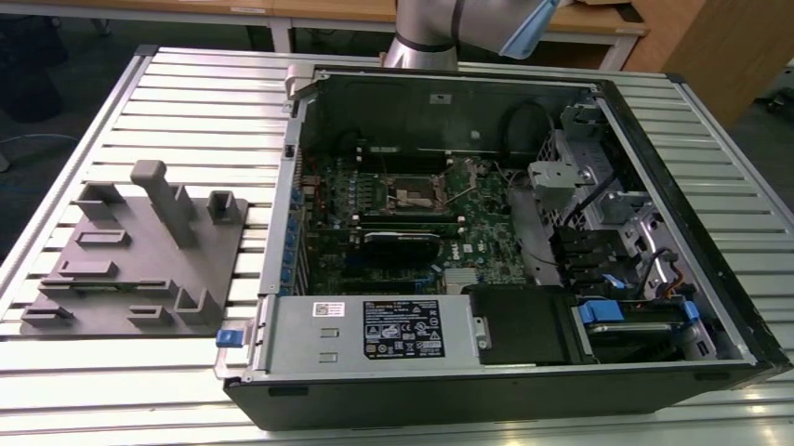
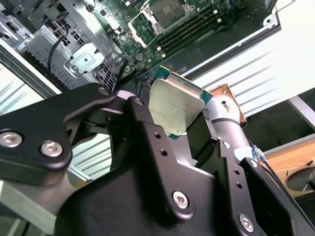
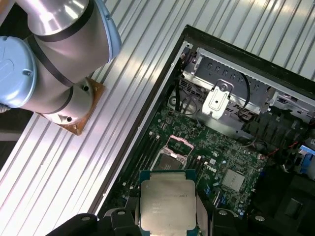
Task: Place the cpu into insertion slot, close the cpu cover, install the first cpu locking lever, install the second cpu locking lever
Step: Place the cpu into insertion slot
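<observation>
Here we see the hand (image 3: 167, 219) clenched on the cpu (image 3: 166, 202), with the fingers (image 2: 147, 132) bearing on opposite edges of the chip and its dull silver top left bare between them. In the second wrist view the cpu (image 2: 174, 105) sits tilted in that grip, a strip of its green edge showing. We find the chip held in the air over the open computer case (image 1: 372, 404), apart from the insertion slot (image 3: 168, 162), which lies on the green motherboard (image 3: 226, 162) with nothing seated in it. The cpu cover (image 3: 179, 142) appears raised at one edge of the slot, a thin silvery frame. In the exterior view the insertion slot (image 1: 416, 193) sits near the middle of the board, just above a black expansion card (image 1: 400, 243). The case lies on its side on a ribbed metal worktop (image 1: 186, 102), and a grey moulded fixture (image 1: 137, 251) rests beside it on the exterior view's left. The robot arm (image 1: 434, 28) rises from the worktop's far edge.
</observation>
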Robot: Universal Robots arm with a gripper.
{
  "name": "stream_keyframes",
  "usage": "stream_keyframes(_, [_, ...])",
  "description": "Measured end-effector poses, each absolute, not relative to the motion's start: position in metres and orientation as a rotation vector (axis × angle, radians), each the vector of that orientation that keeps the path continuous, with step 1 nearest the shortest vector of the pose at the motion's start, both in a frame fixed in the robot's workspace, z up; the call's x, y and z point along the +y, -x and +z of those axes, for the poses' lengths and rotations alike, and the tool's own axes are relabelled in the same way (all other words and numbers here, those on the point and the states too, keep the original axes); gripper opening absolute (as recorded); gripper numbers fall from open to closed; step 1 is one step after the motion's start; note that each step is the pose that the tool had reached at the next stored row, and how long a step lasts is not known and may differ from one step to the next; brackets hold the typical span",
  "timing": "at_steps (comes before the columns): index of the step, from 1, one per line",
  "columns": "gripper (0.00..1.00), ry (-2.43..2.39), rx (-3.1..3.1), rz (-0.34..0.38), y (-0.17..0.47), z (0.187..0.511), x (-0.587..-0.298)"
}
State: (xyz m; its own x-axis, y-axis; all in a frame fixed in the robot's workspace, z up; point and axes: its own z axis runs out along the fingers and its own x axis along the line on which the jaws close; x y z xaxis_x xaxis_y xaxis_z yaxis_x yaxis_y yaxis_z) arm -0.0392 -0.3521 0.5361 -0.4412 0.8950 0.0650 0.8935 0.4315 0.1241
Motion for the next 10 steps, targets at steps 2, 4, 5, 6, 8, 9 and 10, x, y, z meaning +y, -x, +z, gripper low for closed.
stream_keyframes(2, [0.54, -1.655, 2.649, 0.219, 0.039, 0.534, -0.352])
stream_keyframes(4, [0.54, -1.654, 2.648, 0.220, 0.039, 0.530, -0.352])
stream_keyframes(5, [0.54, -1.654, 2.648, 0.220, 0.039, 0.529, -0.352])
stream_keyframes(6, [0.54, -1.654, 2.648, 0.221, 0.039, 0.527, -0.352])
stream_keyframes(8, [0.54, -1.653, 2.647, 0.221, 0.039, 0.523, -0.352])
stream_keyframes(9, [0.54, -1.653, 2.646, 0.221, 0.039, 0.521, -0.352])
stream_keyframes(10, [0.54, -1.653, 2.646, 0.221, 0.039, 0.520, -0.352])
